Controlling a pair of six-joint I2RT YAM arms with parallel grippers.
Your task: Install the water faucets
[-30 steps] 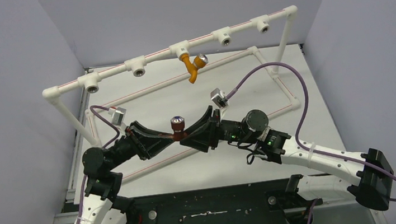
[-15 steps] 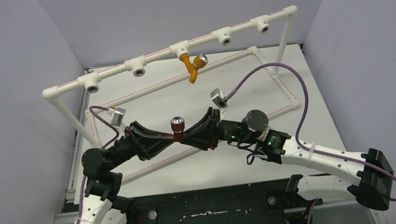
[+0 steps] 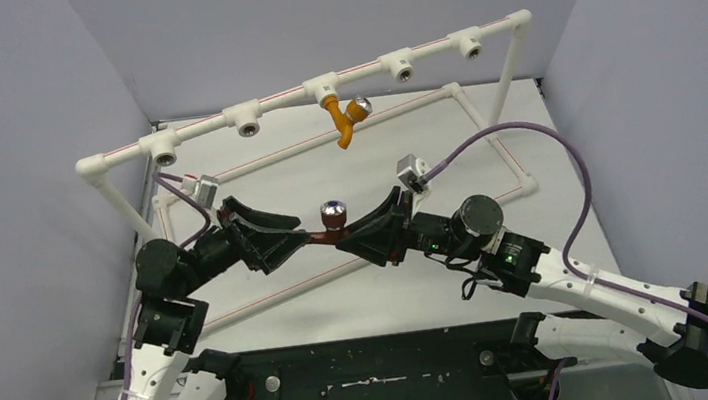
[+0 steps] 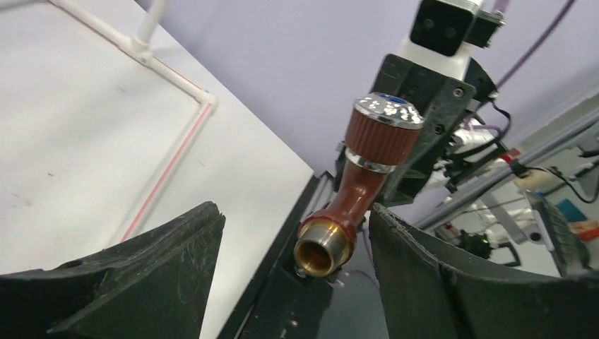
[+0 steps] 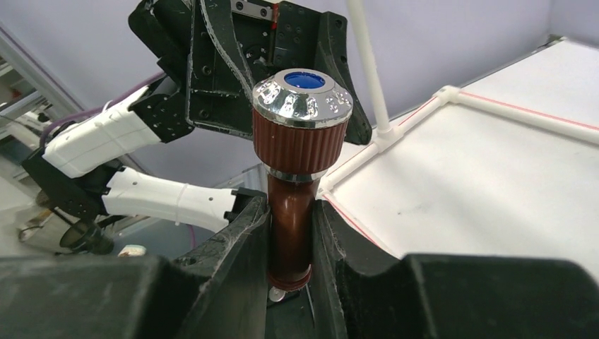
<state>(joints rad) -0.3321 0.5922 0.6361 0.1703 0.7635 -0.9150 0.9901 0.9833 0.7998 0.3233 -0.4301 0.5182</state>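
Both arms have risen slightly since a second ago, and the left pincer (image 3: 303,232) has spread: its two matte black fingers now stand released either side of the dark red-brown faucet (image 5: 297,162). The right pincer (image 5: 289,219) is clenched on that faucet's smooth stem, with the ridged cap and shiny knob upright above the middle of the bench (image 3: 392,301). Farther back, one orange-yellow faucet (image 3: 345,118) hangs from the third of five white pipe sockets (image 3: 246,124) along the far edge.
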